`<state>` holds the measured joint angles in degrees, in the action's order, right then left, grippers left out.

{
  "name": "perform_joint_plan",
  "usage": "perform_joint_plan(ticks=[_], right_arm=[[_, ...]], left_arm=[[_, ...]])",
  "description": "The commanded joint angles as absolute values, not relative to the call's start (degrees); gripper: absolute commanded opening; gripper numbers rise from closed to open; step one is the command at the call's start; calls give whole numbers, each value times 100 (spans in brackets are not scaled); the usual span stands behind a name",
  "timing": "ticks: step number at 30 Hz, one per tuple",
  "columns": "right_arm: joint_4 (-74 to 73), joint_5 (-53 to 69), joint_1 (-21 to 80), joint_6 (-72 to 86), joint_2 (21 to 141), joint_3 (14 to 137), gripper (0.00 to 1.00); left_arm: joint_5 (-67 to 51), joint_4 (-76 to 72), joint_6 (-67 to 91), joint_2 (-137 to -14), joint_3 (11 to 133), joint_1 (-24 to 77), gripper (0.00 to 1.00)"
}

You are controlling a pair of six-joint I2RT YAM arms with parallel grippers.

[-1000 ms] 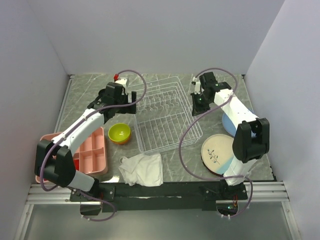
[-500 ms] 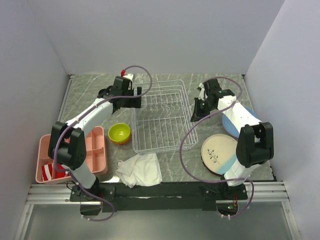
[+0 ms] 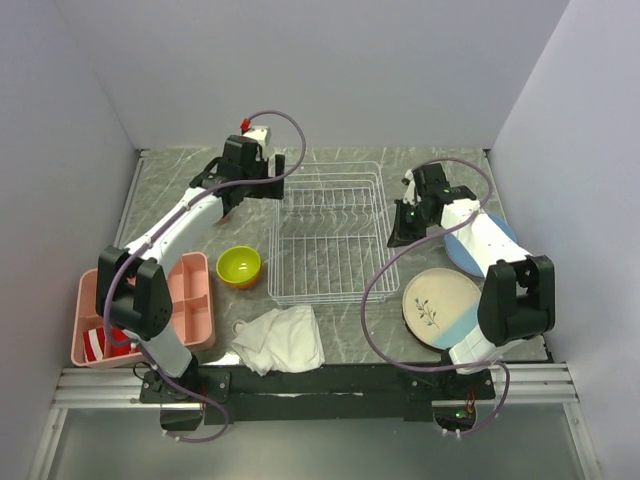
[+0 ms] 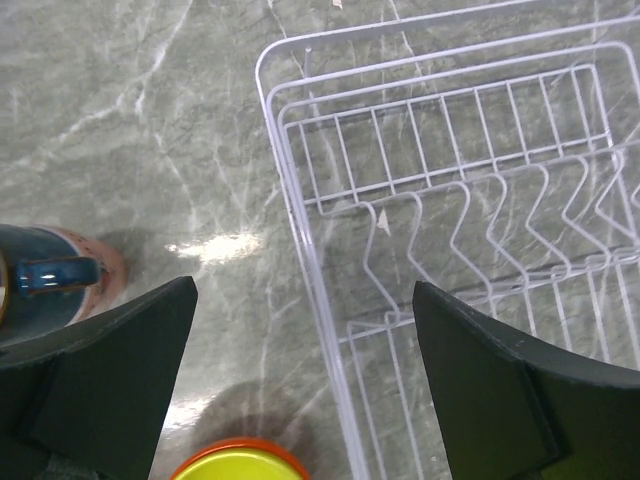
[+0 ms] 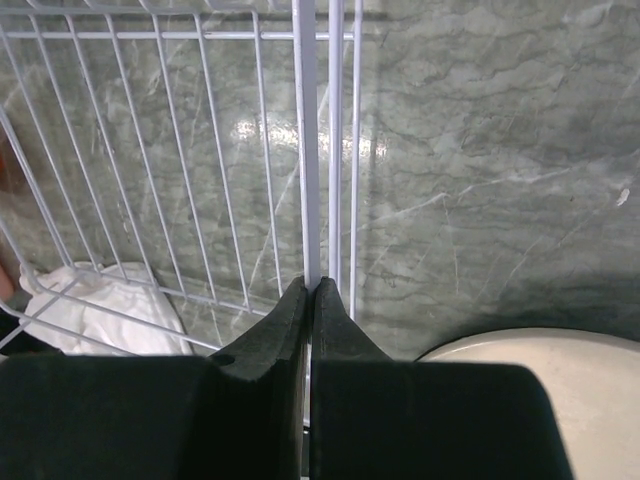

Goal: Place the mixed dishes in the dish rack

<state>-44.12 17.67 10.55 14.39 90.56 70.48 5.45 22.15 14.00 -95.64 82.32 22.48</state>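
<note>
From above, the dish rack [image 3: 326, 236] sits mid-table with nothing in it, so no dish has been loaded yet. The lime-green bowl [image 3: 240, 266] stands just left of the rack's near-left corner. The large cream-and-blue plate [image 3: 440, 305] lies to the rack's near right, and the light-blue plate [image 3: 468, 248] is beyond it, partly under the right arm. The left gripper [image 3: 255, 188] hangs over the rack's far-left corner. The right gripper [image 3: 397, 230] is at the rack's right rim. The pink divided tray [image 3: 192, 300] and the white cloth [image 3: 282, 338] lie along the near edge.

The left wrist camera shows that gripper spread wide and holding nothing. The rack's corner is below to the right. The small dark-blue mug [image 4: 45, 287] stands on the table to the left, apart from the rack. The green bowl appears to sit inside the orange bowl [image 4: 285, 460].

The right wrist camera shows its fingers pressed together, apparently pinching the rack's rim wire. The cream plate's edge shows at the near right.

By this judgement, every visible dish remains to be racked. The lavender plate and the pink mug cannot be made out.
</note>
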Motion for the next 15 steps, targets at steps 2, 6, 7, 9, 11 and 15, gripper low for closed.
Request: perform_joint_plan(ticks=[2,6,7,9,11,15], right_arm=[[-4438,2521,1002,1179,8605,7031,24],[-4701,2575,1063,625,8158,7382,55],[-4772,2584,1072,502,8087,7522,65],[-4913,2628,1072,185,7946,7620,66],[-4809,2593,1098,141,7823,7620,70],[-4352,2760,1221,325,7717,7567,72]], left_arm=[[703,2433,520,-8843,8621,2259,96],[54,3145,-219,-8631,9261,1691,97],[-200,3294,-402,-8596,9333,1505,96],[-824,3697,-771,-8543,9448,1101,97],[-1141,3936,-1483,-8569,9457,889,98],[-2010,4507,-2538,-8692,9491,248,82]])
